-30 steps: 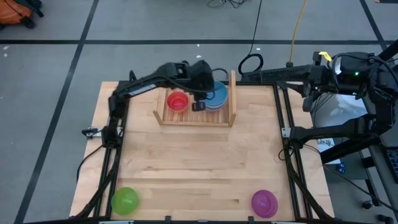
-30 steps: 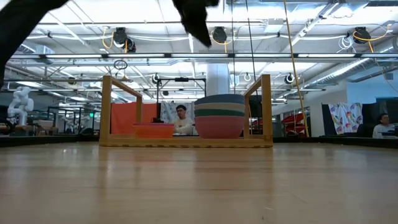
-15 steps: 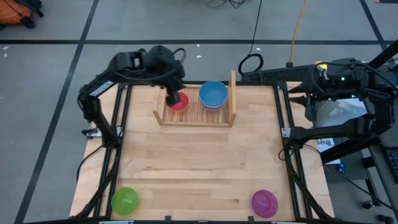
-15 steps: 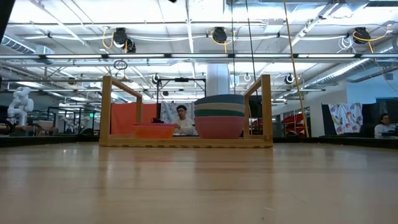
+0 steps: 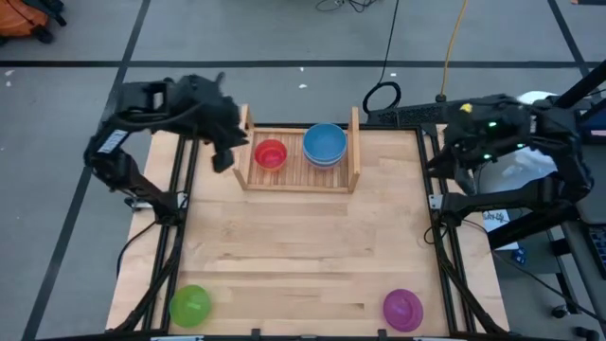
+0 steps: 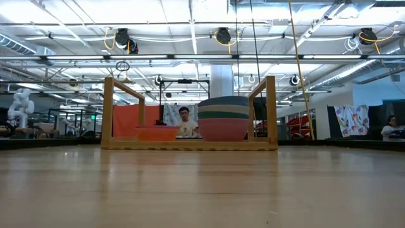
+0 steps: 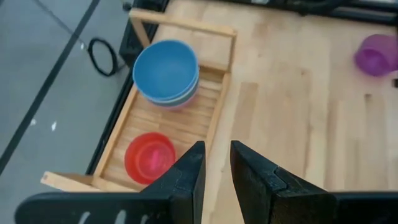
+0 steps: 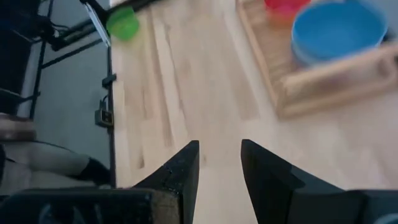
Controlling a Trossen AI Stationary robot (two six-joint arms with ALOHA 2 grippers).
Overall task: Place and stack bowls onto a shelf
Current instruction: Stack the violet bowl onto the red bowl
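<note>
Hovering just at 9 o'clock of the shelf [image 5: 297,178], the left gripper [image 5: 222,156] keeps its jaws slightly spread and holds nothing. The red-magenta bowl [image 5: 271,153] sits beside the blue-topped stack [image 5: 325,144]. The right gripper [image 8: 219,163], jaws spread, waits at 3 o'clock.

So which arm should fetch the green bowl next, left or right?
Left, probably. The green bowl sits at the table's near left corner, on the left gripper's side, and its fingers are empty. The right gripper hangs off the far right edge.
</note>
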